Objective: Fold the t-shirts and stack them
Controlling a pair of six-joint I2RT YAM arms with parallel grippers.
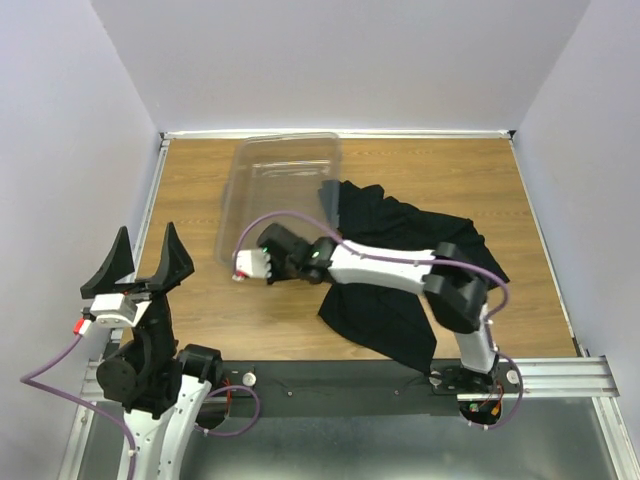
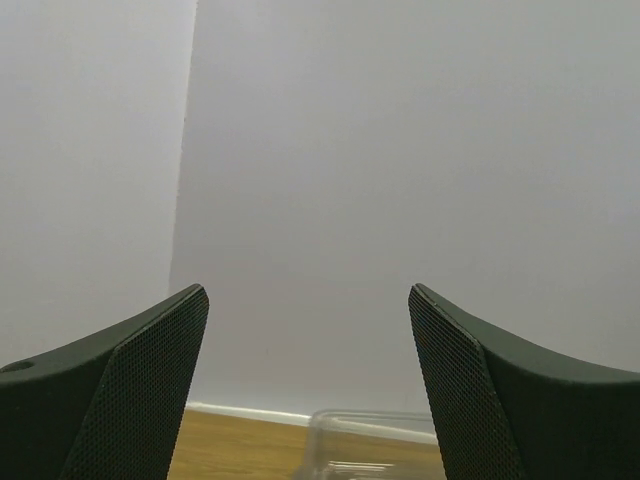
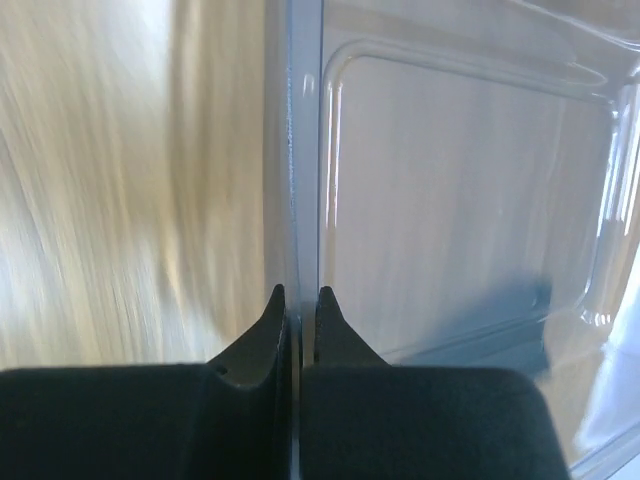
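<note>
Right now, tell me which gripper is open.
The left gripper, its jaws spread wide, empty; the right gripper is pinched shut on the edge of the clear bin.

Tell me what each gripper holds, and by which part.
The right gripper pinches the clear plastic bin by its thin rim. The left gripper is open, holding nothing.

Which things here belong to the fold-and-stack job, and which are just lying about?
Job:
- black t-shirts, heaped unfolded on the table

Lying about:
- clear plastic bin, its rim pinched in the right gripper
</note>
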